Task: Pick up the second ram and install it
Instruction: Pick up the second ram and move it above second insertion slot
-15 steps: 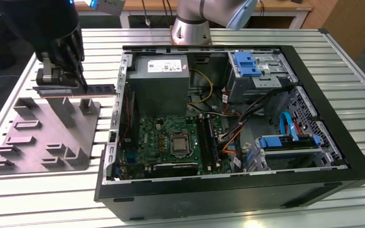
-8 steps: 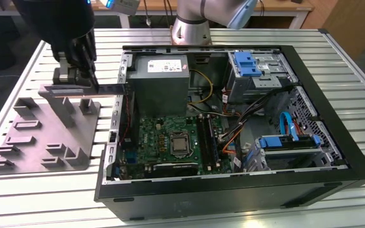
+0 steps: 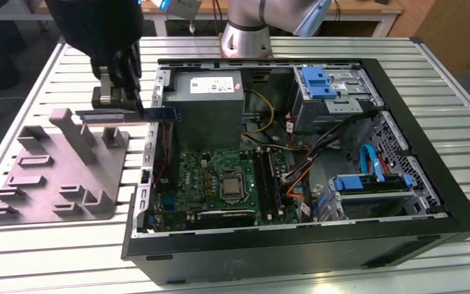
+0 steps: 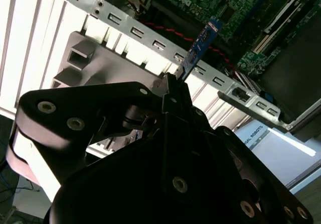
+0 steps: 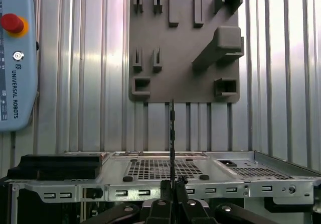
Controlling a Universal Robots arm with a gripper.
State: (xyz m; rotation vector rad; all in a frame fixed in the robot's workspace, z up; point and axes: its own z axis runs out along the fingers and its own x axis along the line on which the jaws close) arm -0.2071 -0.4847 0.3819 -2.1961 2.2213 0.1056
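Grey fixture tray (image 3: 55,184) lies on the slatted table (image 3: 22,263), just outboard of the fingers on the exterior view's left. Gripper (image 3: 112,110) hangs between the tray and the open PC case (image 3: 300,245), fingers closed flat on the second ram (image 3: 149,114), nothing else touching it. Most of the stick juts sideways from the fingertips. Its free end appears to sit over the case's side wall, with the green motherboard (image 3: 218,177) lower down inside, further right. Handling, my read: light, stiff, thin board. Smooth faces could slip, and it won't like bending or a knock on the contact edge. Best hold is on the flat faces, off the contacts, as the pads sit now. Looks: in the first wrist view the second ram (image 5: 172,133) is edge-on, a narrow dark strip rising from the fingertips. In the second wrist view the second ram (image 4: 198,48) shows a blue face with small parts.
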